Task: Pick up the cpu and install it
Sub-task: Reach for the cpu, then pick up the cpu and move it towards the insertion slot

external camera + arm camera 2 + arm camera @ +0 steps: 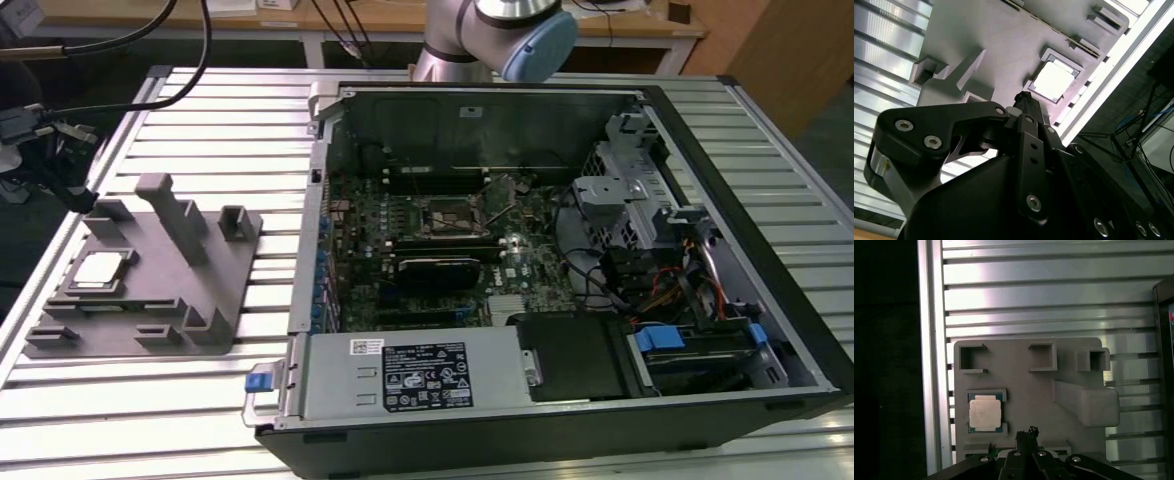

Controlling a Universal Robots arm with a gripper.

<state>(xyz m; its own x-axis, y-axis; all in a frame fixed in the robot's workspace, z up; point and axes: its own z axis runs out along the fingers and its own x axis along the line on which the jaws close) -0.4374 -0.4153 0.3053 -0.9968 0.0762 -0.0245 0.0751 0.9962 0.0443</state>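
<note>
Lying flat in a shallow square pocket of the grey moulded tray, the cpu faces its shiny silver metal lid upward. It is square, so it has no long axis. Its edges run parallel to the pocket walls and to the tray's own sides. In the first wrist view the cpu shows a pale, matte-bright lid with rounded corners. A thin green board edge frames the lid. In the second wrist view the cpu reads as a glaring white square.

The tray is matte plastic with blocky raised features. These include a tall upright post, lower stubs and open rectangular notches. It rests on the ribbed aluminium tabletop at the exterior view's left, beside the open desktop computer case.

Inside the case the green motherboard lies flat, with a dark square socket near its middle. A sheet-metal power supply sits along the near side.

The gripper is black metal with bolted linkages. Its fingers are together, meeting in one narrow dark tip with nothing between them. In both wrist views the gripper is above the tray, near the cpu's pocket and not touching the chip. The robot arm rises behind the case.
</note>
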